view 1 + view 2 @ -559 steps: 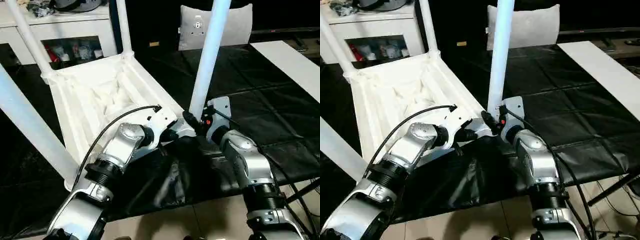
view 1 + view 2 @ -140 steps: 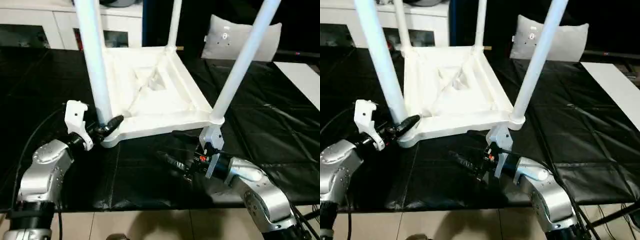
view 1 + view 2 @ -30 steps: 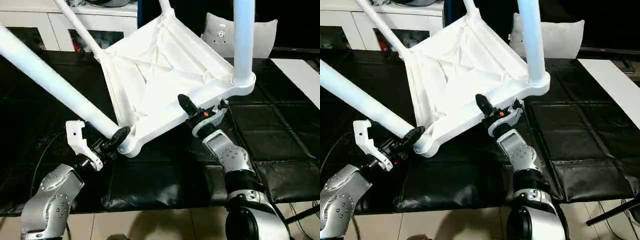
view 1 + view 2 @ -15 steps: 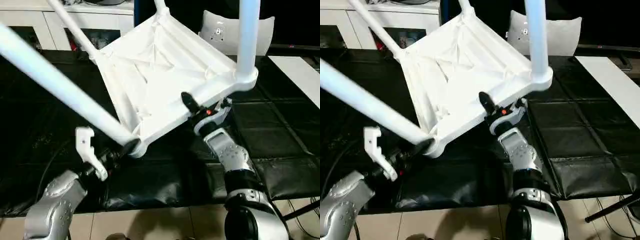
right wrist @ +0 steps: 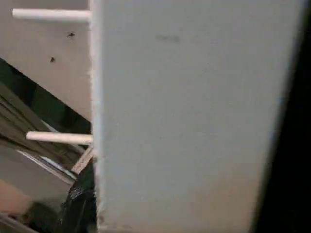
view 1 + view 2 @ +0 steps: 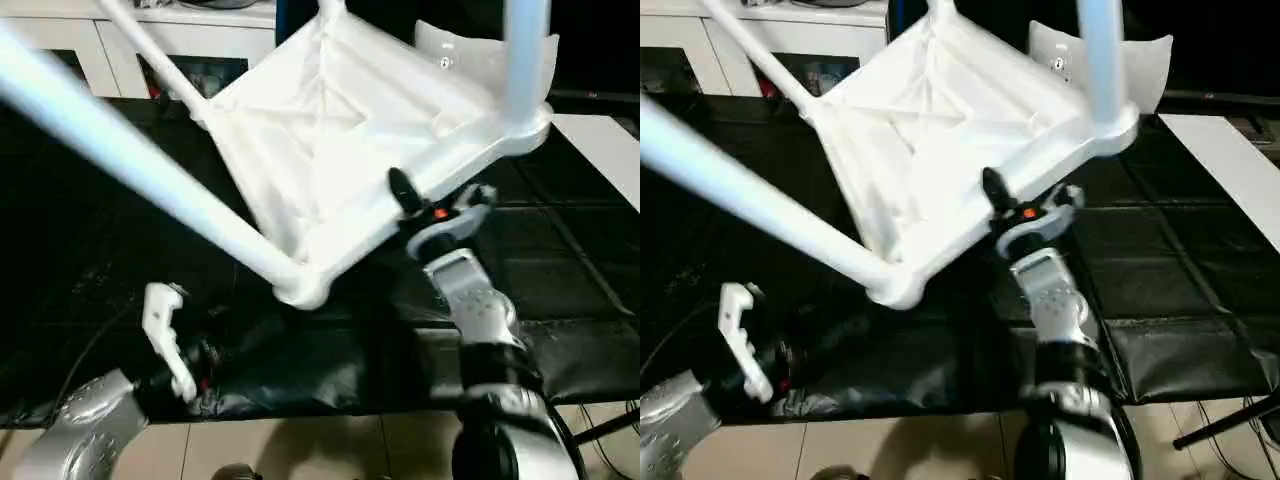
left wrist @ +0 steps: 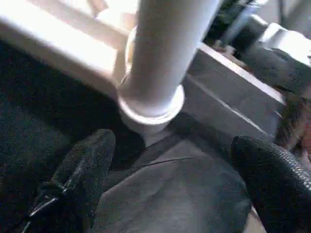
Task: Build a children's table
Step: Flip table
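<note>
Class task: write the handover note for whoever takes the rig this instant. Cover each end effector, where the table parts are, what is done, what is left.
Left end effector: open, holding nothing, just below the near corner socket.
Right end effector: clamped on the near rim of the table top.
Table: underside up, tilted off the black mat; legs seated in their sockets.
Done: legs fitted.
Left: probably turn it onto its legs.

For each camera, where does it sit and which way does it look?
Left and right eye views: on the head, looking down at the tilted table top; silver forearms, right gripper on its edge.
Left wrist view: between the left gripper's open fingers, facing a leg in its socket.
Right wrist view: close against white plastic.
Shared: the table.
</note>
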Controlling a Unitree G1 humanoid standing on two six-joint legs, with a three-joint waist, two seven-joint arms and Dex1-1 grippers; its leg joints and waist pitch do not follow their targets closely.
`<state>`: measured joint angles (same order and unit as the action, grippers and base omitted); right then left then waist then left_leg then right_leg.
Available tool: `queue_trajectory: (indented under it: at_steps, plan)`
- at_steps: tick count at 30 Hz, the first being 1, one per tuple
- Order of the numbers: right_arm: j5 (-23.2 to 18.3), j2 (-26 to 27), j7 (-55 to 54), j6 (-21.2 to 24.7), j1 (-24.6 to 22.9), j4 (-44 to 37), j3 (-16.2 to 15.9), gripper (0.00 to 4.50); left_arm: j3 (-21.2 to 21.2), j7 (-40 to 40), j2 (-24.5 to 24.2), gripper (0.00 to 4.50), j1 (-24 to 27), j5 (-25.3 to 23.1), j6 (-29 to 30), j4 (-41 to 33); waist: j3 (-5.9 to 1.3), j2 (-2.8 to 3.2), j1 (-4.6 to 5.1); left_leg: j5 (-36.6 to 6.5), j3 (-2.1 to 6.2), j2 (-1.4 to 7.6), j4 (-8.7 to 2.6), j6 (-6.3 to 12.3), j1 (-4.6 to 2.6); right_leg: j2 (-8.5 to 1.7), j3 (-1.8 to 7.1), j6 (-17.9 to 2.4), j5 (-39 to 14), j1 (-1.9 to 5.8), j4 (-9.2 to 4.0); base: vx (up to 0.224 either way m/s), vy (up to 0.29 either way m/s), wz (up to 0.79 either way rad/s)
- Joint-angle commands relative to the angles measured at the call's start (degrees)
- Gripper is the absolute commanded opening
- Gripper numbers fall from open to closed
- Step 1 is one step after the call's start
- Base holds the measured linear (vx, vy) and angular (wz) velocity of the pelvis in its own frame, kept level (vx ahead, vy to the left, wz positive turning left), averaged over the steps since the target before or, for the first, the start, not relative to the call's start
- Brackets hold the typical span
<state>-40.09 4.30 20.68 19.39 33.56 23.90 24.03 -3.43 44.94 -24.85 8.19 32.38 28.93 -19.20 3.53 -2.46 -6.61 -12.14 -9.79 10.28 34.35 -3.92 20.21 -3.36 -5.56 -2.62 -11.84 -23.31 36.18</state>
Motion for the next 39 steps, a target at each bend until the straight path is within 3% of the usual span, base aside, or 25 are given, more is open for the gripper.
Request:
queue_trajectory:
  at_steps: [1, 5, 11, 18, 20, 24, 29, 31, 37, 38, 39]
  plan:
    - [1.1, -1.5, -0.8, -4.1, 1.0, -7.7, -0.4, 1.90, 0.8, 0.7, -0.9, 4.50, -0.3, 0.3, 0.9, -2.3, -3.65, 0.59, 0.20, -1.2, 0.64, 2.95, -4.02, 1.43, -0.21, -5.09, 4.23, -9.0, -2.2, 3.84, -3.45, 0.000, 0.000, 0.00]
    - [4.2, -1.8, -4.8, -5.6, -0.2, -12.1, -1.0, 1.90, 1.5, 0.4, -1.9, 4.50, -1.3, -0.2, 1.0, -3.9, -3.32, 0.56, 0.24, -3.5, 0.65, 2.87, -4.30, 0.15, -0.38, -4.92, 4.27, -6.2, -7.6, 3.49, -4.06, 0.000, 0.000, 0.00]
    - [11.6, -3.5, -9.5, -8.3, -1.4, -17.6, -3.6, 1.90, 2.5, -0.7, -1.5, 4.50, -2.5, -0.7, 1.2, -4.6, -3.28, 0.40, 0.34, -4.1, 0.68, 2.59, -4.34, -0.89, -0.24, -4.69, 4.30, -4.3, -8.3, 3.48, -4.18, 0.000, 0.000, 0.00]
    - [17.6, -6.2, -12.1, -7.5, -2.2, -21.2, -7.2, 1.89, 3.1, -1.5, -1.8, 4.50, -2.4, -1.4, 1.1, -4.8, -3.28, 0.22, 0.51, -3.6, 0.72, 2.39, -4.22, -0.69, -0.08, -4.49, 4.27, -2.9, -7.8, 3.55, -4.11, 0.000, 0.000, 0.00]
    - [22.7, -8.6, -13.0, -7.3, -2.6, -22.5, -10.3, 1.89, 2.6, -2.3, -2.7, 4.50, -3.1, -2.7, 0.2, -4.9, -3.27, 0.14, 0.55, -3.5, 0.68, 2.28, -4.13, -0.61, 0.01, -4.38, 4.22, -2.5, -8.1, 3.63, -4.23, 0.000, 0.000, 0.00]
    - [24.4, -9.2, -13.6, -7.0, -2.5, -23.3, -11.6, 1.88, 1.7, -2.9, -3.2, 4.50, -4.8, -3.1, -0.3, -5.1, -3.21, -0.06, 0.68, -3.9, 0.72, 2.29, -4.17, -0.43, -0.05, -4.33, 4.25, -2.3, -8.8, 3.57, -4.24, 0.000, 0.000, 0.00]
    - [30.6, -12.4, -14.7, -4.5, -2.3, -24.1, -16.1, 1.88, -0.1, -5.8, -6.5, 4.50, -12.1, -7.6, -1.7, -5.9, -3.34, 0.05, 0.78, -3.7, 0.77, 2.39, -4.08, -0.91, -0.48, -4.21, 4.20, -3.0, -7.6, 3.47, -3.91, 0.000, 0.000, 0.00]
    - [33.6, -13.3, -16.2, -3.7, -2.1, -23.6, -17.9, 1.88, -0.4, -7.3, -8.9, 4.50, -17.6, -11.2, -2.8, -6.6, -3.25, -0.14, 0.91, -3.5, 0.81, 2.36, -4.09, -1.09, -0.19, -4.32, 4.23, -3.1, -7.1, 3.69, -3.89, 0.000, 0.000, 0.00]
    - [35.8, -13.1, -16.7, -2.0, -2.0, -22.3, -19.5, 1.88, 1.1, -8.3, -12.4, 4.50, -25.1, -17.3, -4.9, -6.9, -3.37, -0.42, 1.00, -2.8, 0.87, 2.33, -3.89, -2.07, -0.14, -4.43, 4.37, -3.4, -5.4, 3.81, -3.34, 0.000, 0.000, 0.00]
    - [36.3, -13.3, -16.8, -1.1, -2.3, -21.0, -20.4, 1.88, 3.0, -7.6, -14.7, 4.50, -28.1, -21.2, -7.1, -7.1, -3.28, -0.47, 1.10, -3.2, 0.85, 2.34, -3.93, -2.14, -0.07, -4.46, 4.37, -3.2, -6.4, 3.75, -3.61, 0.000, 0.000, 0.00]
    - [36.4, -13.5, -16.7, -0.7, -2.4, -20.6, -20.7, 2.23, 3.7, -7.3, -15.4, 4.50, -29.0, -22.3, -7.8, -7.2, -3.40, -0.17, 0.97, -3.7, 0.83, 2.39, -3.87, -2.39, -0.33, -4.51, 4.41, -3.0, -7.3, 3.59, -3.57, 0.000, 0.000, 0.00]
